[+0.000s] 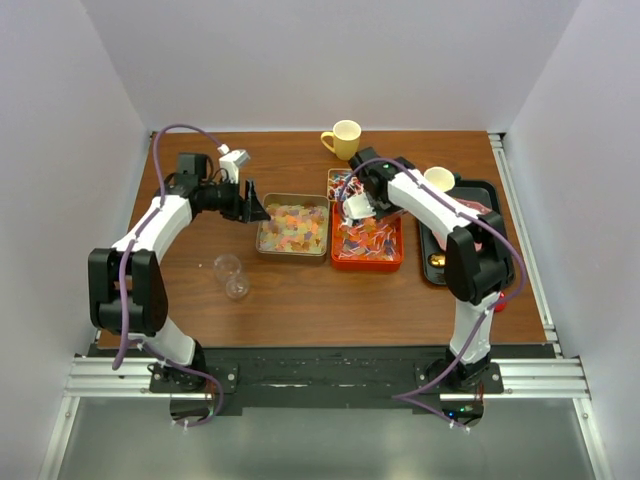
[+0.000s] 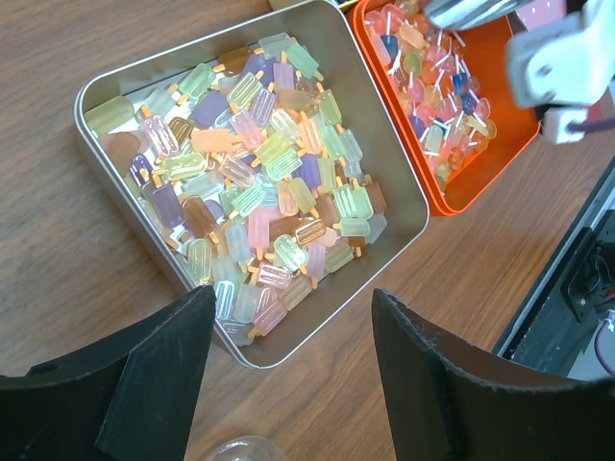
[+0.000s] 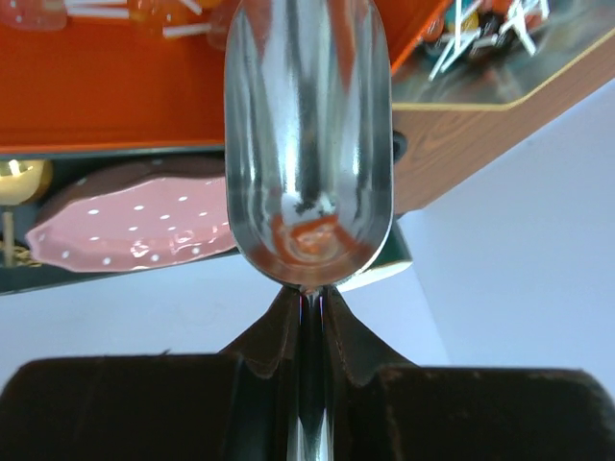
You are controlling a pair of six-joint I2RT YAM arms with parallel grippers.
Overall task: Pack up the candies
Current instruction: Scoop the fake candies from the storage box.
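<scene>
Left gripper (image 2: 293, 317): jaws apart, nothing held, hovering at the left side of the silver tin (image 2: 91, 96) heaped with pastel candies (image 2: 259, 182). Right gripper (image 3: 307, 305): pinched shut on the handle of a metal scoop (image 3: 307, 144) over the orange tray (image 1: 366, 262), just right of the tin, which holds more candies. Risks: the thin handle may twist in the pinch as the scoop digs, flicking pieces over the low rim onto the table (image 1: 300, 290); with the arms working side by side, a reach across could knock them together.

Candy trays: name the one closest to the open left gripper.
The silver tin of pastel popsicle-shaped candies, right by the left gripper. The orange tray sits beside it, farther off, where the right gripper holds a metal scoop.
</scene>
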